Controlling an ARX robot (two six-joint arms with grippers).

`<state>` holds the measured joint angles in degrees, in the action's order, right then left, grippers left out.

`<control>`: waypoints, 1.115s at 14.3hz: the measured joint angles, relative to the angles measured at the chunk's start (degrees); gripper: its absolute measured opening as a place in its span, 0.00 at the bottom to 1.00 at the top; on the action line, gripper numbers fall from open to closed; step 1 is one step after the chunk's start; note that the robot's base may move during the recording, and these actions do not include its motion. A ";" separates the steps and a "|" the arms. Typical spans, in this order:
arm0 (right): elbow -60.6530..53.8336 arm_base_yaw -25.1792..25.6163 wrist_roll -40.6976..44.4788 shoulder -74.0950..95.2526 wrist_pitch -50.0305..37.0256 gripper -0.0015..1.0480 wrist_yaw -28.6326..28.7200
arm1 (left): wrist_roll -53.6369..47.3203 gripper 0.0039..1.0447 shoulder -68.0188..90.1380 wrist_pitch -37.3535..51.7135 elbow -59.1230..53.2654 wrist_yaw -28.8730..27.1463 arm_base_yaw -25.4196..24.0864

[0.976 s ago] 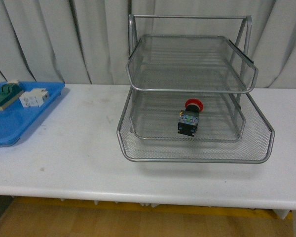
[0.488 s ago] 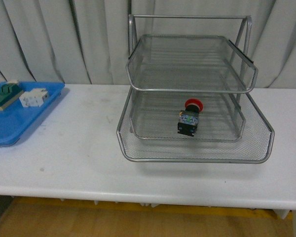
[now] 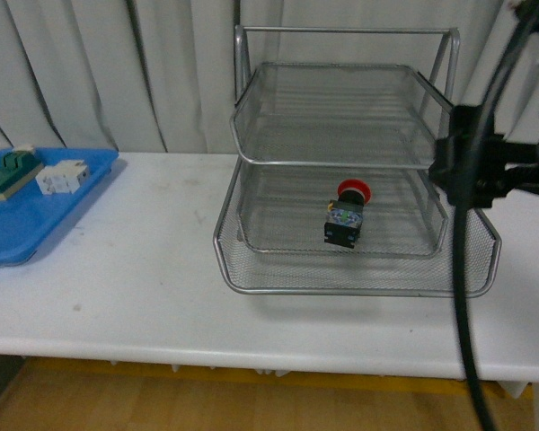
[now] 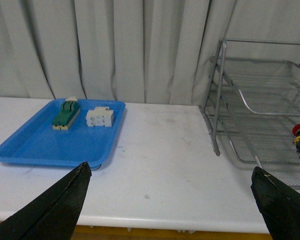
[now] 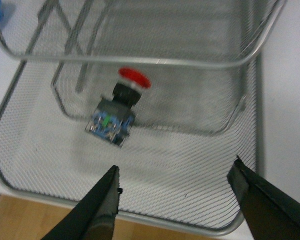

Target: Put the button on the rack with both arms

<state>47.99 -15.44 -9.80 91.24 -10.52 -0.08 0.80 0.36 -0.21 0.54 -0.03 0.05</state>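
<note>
Only the front view takes in the whole rack (image 3: 350, 291) on the bench (image 3: 144, 269). It shows the right arm (image 3: 485, 166) reaching in level with the rack's top tier at its right side, with a black cable (image 3: 463, 296) hanging in front of the rack's right corner. The left arm is out of that view.

The right wrist view looks down into the rack. There the button (image 5: 117, 112) lies on its side on the mesh under the top tier, apparently on the bottom tier, with its red cap pointing toward the rack's back. The right hand (image 5: 175, 167) hovers over the rack's front edge, fingers spread wide and grasping nothing.

The left wrist view shows the left hand (image 4: 170, 167) released as well, its fingers far apart above the bench, left of the rack. Beyond it and well apart from the rack, a blue tray (image 4: 50, 145) holds a green-and-cream block (image 4: 66, 112) and a white block (image 4: 100, 116) side by side.
</note>
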 joint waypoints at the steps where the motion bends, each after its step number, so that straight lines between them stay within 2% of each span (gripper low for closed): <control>1: 0.31 -1.68 0.00 1.49 1.79 0.59 0.02 | -0.02 0.94 0.00 0.00 0.00 0.02 0.00; 6: -0.87 -8.68 0.35 4.59 2.95 0.04 -1.70 | -0.02 0.94 0.00 0.00 0.00 0.02 0.00; 10: -4.26 -10.82 0.61 10.27 -0.22 0.02 -2.86 | -0.02 0.94 0.00 0.00 0.00 0.02 0.00; 16: -0.44 -8.17 1.40 15.85 -1.97 0.02 -4.94 | 0.00 0.94 0.00 0.00 0.00 0.00 0.00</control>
<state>47.55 -23.62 -8.40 107.09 -12.49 -5.02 0.80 0.36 -0.21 0.54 -0.03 0.05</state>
